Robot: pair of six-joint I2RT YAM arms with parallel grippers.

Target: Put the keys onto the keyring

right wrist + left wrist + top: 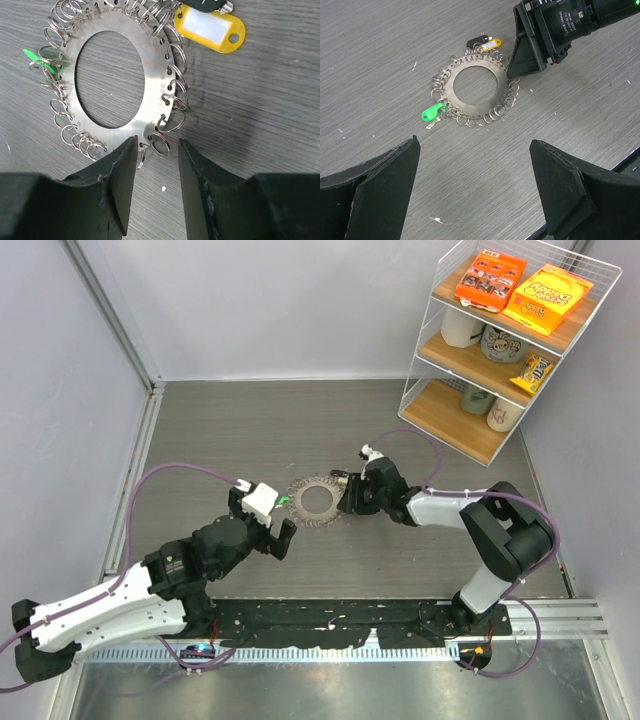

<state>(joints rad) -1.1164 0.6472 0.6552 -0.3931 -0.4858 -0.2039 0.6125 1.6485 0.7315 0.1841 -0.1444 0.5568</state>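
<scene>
The keyring is a flat silvery disc with a round hole, fringed with many small split rings, lying on the grey table. In the left wrist view the disc has a green-tagged key at its lower left, and a yellow tag and a black tag at its far side. My right gripper is partly open at the disc's edge, one split ring between its fingers, untouched. My left gripper is open and empty, above the table, short of the disc.
A white wire shelf with snack packs and mugs stands at the back right. Grey walls close the left and back sides. A black rail runs along the near edge by the arm bases.
</scene>
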